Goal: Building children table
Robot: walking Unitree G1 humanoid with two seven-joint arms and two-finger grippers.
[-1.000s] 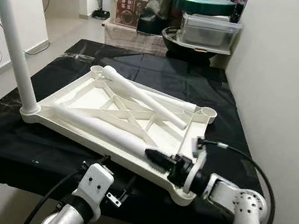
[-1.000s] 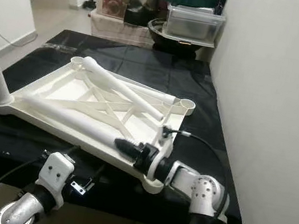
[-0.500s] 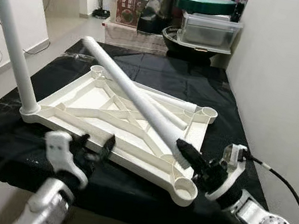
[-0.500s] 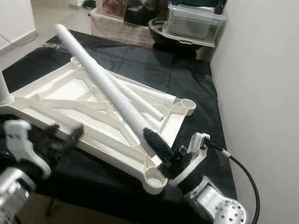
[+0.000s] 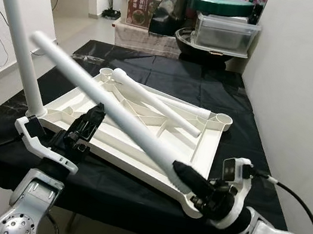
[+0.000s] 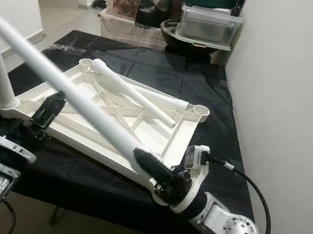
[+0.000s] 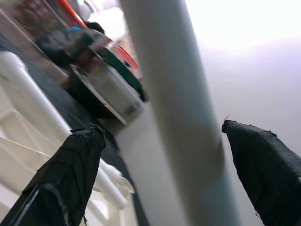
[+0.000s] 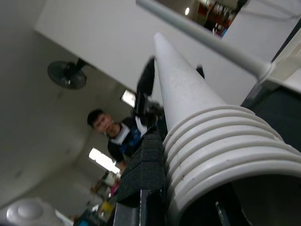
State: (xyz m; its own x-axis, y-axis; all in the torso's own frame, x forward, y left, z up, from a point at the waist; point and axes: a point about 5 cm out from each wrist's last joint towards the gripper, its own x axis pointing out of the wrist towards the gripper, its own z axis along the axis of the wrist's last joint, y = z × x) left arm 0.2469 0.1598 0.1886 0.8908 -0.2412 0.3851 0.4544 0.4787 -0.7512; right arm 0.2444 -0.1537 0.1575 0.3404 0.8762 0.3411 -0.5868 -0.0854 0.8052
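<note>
White table leg [image 5: 110, 106] clamped in right gripper [image 5: 189, 182], left gripper [image 5: 84, 128] spread beneath it

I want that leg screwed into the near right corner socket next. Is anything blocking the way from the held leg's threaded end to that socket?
Nothing visible does. The right gripper holds the leg by its threaded end, just above the corner socket of the tabletop; the socket looks open.
</note>
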